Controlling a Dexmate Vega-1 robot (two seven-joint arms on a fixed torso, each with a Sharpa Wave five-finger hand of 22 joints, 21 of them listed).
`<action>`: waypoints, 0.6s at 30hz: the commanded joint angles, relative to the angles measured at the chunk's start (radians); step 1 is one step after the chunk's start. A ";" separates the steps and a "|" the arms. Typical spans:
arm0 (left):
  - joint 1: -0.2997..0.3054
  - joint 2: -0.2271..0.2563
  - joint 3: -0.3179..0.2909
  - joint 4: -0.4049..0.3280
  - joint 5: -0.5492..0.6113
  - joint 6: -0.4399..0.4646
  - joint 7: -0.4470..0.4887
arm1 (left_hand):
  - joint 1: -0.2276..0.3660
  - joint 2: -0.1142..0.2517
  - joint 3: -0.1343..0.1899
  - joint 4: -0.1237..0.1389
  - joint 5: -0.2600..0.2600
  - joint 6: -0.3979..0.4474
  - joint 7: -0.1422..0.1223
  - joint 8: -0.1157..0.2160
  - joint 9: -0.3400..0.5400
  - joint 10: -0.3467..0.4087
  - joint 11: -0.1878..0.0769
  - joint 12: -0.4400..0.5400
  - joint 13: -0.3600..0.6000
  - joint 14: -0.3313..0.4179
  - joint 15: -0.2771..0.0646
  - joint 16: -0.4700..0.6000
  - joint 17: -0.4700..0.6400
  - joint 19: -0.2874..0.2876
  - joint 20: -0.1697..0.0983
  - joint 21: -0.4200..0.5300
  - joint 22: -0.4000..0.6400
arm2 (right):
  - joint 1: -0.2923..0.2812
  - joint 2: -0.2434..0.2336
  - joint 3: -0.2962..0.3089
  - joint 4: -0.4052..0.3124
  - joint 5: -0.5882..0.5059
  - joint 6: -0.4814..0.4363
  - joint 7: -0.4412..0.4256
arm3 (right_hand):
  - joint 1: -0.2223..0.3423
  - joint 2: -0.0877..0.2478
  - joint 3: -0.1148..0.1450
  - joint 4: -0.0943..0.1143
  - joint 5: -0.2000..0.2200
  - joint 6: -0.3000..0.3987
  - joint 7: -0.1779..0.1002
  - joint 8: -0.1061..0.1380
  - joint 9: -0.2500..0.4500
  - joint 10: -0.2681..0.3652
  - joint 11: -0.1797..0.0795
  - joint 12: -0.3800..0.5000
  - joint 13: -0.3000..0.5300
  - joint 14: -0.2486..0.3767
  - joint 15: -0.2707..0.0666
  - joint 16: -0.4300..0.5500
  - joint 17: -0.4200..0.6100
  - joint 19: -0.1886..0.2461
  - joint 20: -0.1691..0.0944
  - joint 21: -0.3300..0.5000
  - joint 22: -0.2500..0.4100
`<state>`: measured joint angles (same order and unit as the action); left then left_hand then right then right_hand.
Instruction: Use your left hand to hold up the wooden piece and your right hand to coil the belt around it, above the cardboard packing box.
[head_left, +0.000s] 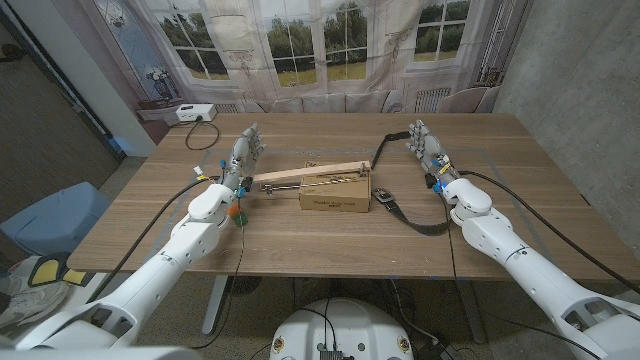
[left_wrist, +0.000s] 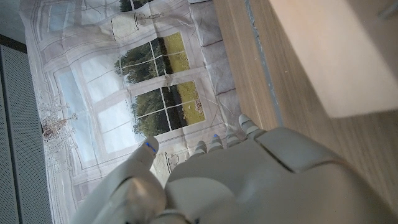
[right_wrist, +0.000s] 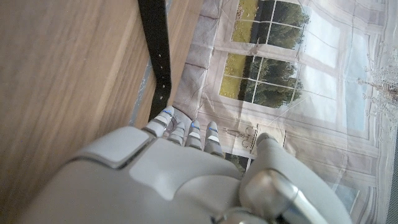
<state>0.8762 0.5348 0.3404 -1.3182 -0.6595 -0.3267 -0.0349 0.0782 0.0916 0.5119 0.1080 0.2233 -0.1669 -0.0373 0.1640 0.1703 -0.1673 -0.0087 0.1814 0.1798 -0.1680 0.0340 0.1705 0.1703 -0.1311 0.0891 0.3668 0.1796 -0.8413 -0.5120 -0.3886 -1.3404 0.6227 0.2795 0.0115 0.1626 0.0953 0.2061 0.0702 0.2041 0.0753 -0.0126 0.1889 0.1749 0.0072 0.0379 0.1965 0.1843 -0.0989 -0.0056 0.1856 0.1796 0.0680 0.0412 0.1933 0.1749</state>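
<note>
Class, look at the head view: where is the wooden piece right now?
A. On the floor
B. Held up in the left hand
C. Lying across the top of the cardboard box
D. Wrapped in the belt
C: the wooden piece lies across the box, with the left hand open beside its end.

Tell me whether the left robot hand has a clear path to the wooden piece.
Probably yes. The left robot hand is open just beside the near end of the wooden piece lying across the cardboard box, with nothing visible between them.

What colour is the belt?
Black: the belt shows best in the right wrist view.
</note>
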 joint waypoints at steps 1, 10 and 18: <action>0.053 0.053 -0.021 -0.074 0.091 -0.029 0.097 | 0.005 0.015 0.007 -0.002 0.004 -0.062 0.001 0.010 0.002 -0.036 -0.003 0.012 0.001 -0.048 0.000 0.009 0.005 0.000 -0.010 0.005 0.003 | 0.013 0.006 -0.018 -0.018 -0.021 -0.001 0.004 | 0.008 0.003 0.005 0.001 0.006 0.007 -0.002 0.004 0.005 0.000 0.009 0.005 0.004 -0.006 -0.003 0.006 0.004 0.006 -0.001 0.007 0.003; 0.054 0.069 -0.022 -0.135 0.177 -0.010 0.193 | 0.043 -0.003 0.009 -0.048 -0.004 0.011 -0.024 0.031 0.003 0.055 0.011 0.040 0.003 0.044 0.012 0.027 0.001 0.054 -0.017 0.004 0.003 | 0.004 0.013 -0.003 0.033 0.008 0.054 0.054 | 0.008 0.003 0.005 0.000 0.006 0.006 -0.001 0.003 0.006 0.001 0.011 0.005 0.005 -0.005 -0.001 0.006 0.004 0.006 0.000 0.007 0.003; 0.052 0.161 0.011 -0.252 0.310 0.130 0.241 | 0.098 -0.038 0.009 -0.118 -0.022 0.065 -0.028 0.038 0.005 0.126 0.010 0.053 0.007 0.146 0.043 0.040 0.004 0.096 0.007 0.000 0.004 | -0.034 -0.013 0.030 0.030 0.046 0.082 0.089 | 0.007 0.002 0.005 -0.001 0.006 0.007 -0.004 0.003 0.006 0.002 0.009 0.005 0.005 -0.003 0.004 0.007 0.004 0.006 0.001 0.007 0.003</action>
<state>0.9243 0.6122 0.3245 -1.4519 -0.4868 -0.3180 0.1347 0.1567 0.0595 0.5194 0.0075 0.2085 -0.1170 -0.0676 0.1951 0.1702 -0.0524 0.0015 0.2268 0.1842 -0.0441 0.0673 0.2005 0.1701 -0.0497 0.0879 0.3668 0.1794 -0.8415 -0.5053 -0.3888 -1.3191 0.6311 0.3232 0.0588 0.1702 0.1030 0.2061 0.0703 0.2041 0.0752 -0.0125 0.1889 0.1796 0.0109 0.0414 0.1965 0.1841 -0.0987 -0.0055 0.1856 0.1794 0.0679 0.0412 0.1933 0.1748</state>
